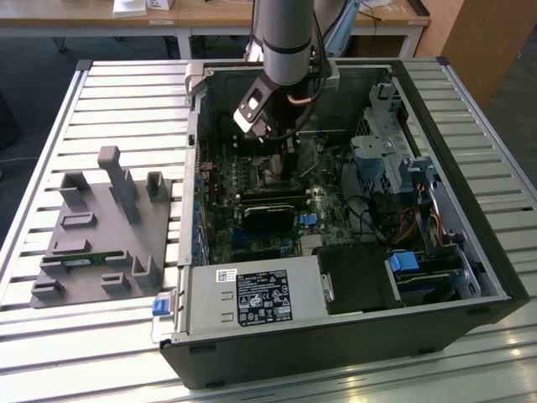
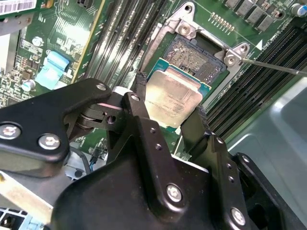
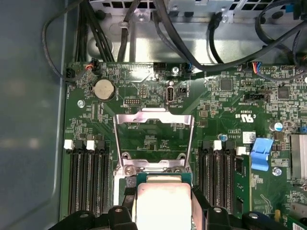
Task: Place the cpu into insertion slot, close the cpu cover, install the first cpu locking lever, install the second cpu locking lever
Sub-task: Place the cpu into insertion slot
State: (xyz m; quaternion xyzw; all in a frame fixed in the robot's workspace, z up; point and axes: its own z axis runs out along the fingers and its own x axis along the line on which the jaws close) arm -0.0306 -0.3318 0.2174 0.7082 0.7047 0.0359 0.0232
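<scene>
The tool (image 2: 171,97) clamped the cpu (image 2: 176,90) by opposite edges, flat and partly over the insertion slot (image 2: 199,57), which lay just ahead; the cpu cover (image 3: 154,116) stood open beyond the slot.

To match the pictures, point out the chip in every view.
Exterior view: the pincer gripping it hangs over the green board.
Second wrist view: chip between the pincer's fingers, by the socket.
First wrist view: chip between the fingers, beside the open cover.
Shared landmark, both wrist views: blue clip.
</scene>
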